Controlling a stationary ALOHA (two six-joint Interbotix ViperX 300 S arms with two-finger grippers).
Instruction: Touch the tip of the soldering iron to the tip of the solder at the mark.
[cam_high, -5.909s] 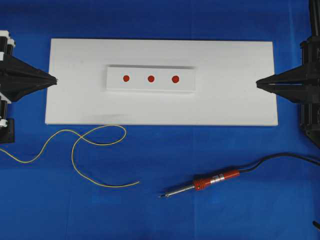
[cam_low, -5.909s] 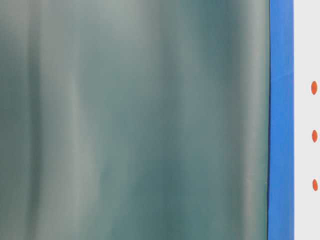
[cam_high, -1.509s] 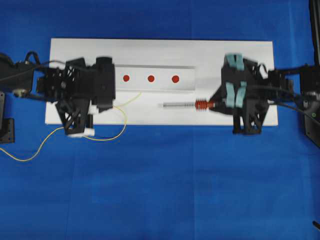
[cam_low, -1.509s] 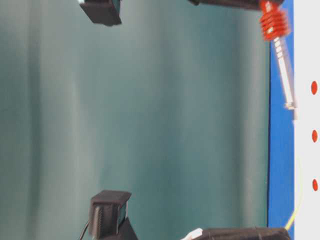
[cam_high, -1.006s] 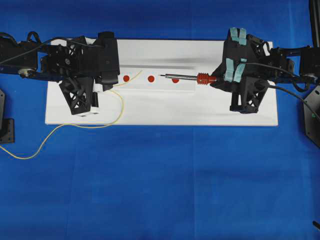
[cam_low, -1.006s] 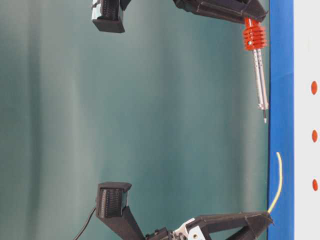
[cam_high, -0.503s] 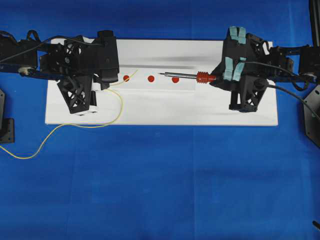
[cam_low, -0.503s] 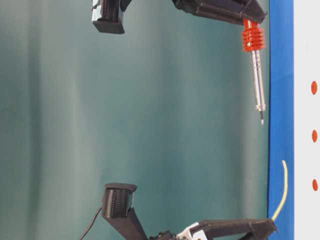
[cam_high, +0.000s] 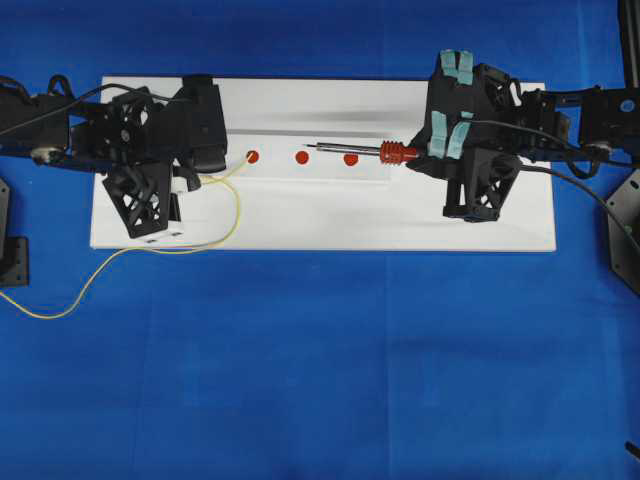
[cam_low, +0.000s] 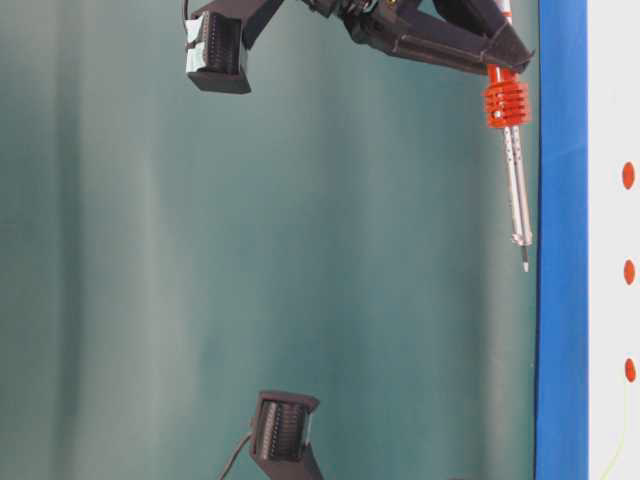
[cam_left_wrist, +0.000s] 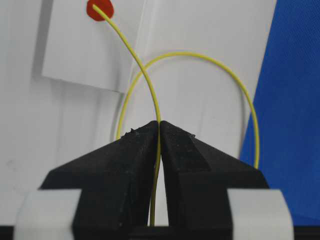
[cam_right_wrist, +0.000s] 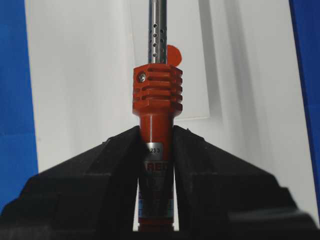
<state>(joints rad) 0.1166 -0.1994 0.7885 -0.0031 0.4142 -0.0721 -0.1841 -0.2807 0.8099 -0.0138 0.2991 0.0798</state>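
yellow solder (cam_left_wrist: 131, 52) sits clamped in the left pincer (cam_left_wrist: 159, 125), its tip over a red mark (cam_left_wrist: 100, 10). right pincer (cam_right_wrist: 156, 137) grips the soldering iron (cam_right_wrist: 156, 100).

1. The solder (cam_left_wrist: 131, 52) is thin and yellow, running out ahead of the matte black left gripper (cam_left_wrist: 159, 125).
2. The soldering iron (cam_right_wrist: 156, 100) has a red-orange ribbed collar just beyond the black right gripper (cam_right_wrist: 156, 131); ahead of that, its shaft is silver, dotted with small dark holes.
3. Three red dots (cam_high: 302, 157) mark the white block (cam_high: 372, 172).
4. The white board (cam_high: 320, 225) lies on a blue cloth (cam_high: 330, 370).
5. Pale teal tape strips (cam_high: 452, 65) are stuck on the right gripper.
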